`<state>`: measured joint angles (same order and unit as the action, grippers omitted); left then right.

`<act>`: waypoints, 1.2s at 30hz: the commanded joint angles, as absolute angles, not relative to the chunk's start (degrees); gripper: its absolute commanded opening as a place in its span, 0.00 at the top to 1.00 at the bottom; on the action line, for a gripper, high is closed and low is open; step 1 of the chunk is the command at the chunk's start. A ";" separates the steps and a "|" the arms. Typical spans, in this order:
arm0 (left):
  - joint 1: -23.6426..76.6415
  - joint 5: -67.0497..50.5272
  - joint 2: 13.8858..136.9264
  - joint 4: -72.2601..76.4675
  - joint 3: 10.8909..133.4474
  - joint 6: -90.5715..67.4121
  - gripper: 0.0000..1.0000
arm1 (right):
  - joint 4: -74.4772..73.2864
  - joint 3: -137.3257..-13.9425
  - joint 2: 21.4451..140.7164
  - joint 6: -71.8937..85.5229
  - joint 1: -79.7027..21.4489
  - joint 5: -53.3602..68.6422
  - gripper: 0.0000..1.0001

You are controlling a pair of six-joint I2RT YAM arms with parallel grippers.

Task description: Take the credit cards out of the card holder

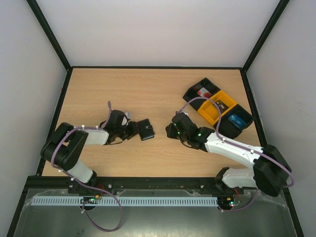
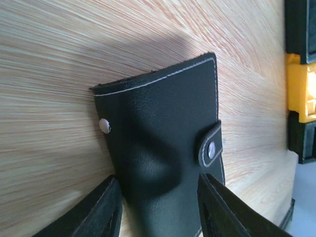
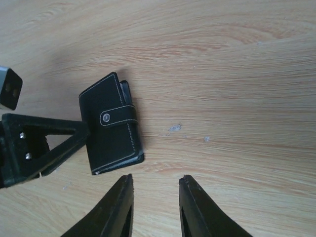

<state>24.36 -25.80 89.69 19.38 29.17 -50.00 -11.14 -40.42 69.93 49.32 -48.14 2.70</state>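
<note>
Black card holder (image 2: 163,148), buttoned up, lying at left claw (image 2: 159,180) — right claw (image 3: 156,177) just beyond it, jaws apart, empty. Opening step; next, pop the snap tab (image 2: 211,148).

I saw a wooden table (image 1: 123,89) with white walls (image 1: 158,29) around it. Near its far right corner, three open bins sat in a touching row: a black bin (image 1: 201,92), a yellow bin (image 1: 217,106) and a second black bin (image 1: 236,121).
</note>
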 commanded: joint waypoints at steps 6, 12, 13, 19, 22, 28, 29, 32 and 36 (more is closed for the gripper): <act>27.47 -33.70 94.15 31.49 29.05 -54.35 0.58 | -9.64 -49.31 81.87 45.84 -48.91 3.82 0.75; 23.48 -34.73 91.66 32.93 25.90 -56.79 0.53 | -9.27 -55.10 89.67 40.31 -49.63 3.74 0.74; 22.86 -34.76 91.37 32.11 25.58 -56.60 0.52 | -9.68 -56.00 90.95 39.40 -49.78 3.40 0.74; 21.16 -35.81 89.48 29.36 22.92 -55.71 0.47 | -12.76 -61.06 97.95 35.40 -50.57 0.77 0.76; 20.79 -34.84 87.77 28.45 21.35 -55.36 0.44 | -13.41 -63.13 100.28 33.83 -50.63 0.52 0.76; 20.48 -34.76 87.73 27.41 21.15 -54.60 0.43 | -15.16 -66.72 104.41 31.66 -50.80 -0.73 0.76; 20.48 -34.68 87.93 27.26 21.16 -54.65 0.43 | -15.61 -67.12 105.03 31.34 -50.88 -0.89 0.76; 20.49 -34.79 88.61 27.32 20.93 -54.96 0.43 | -16.09 -67.50 106.60 30.68 -50.99 -1.02 0.76; 20.48 -35.41 89.16 27.71 20.74 -55.01 0.43 | -16.78 -67.18 108.15 30.52 -51.24 -1.64 0.76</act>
<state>20.82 -34.98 87.96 29.21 21.89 -55.68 -13.85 -66.15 106.21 32.03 -50.54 0.47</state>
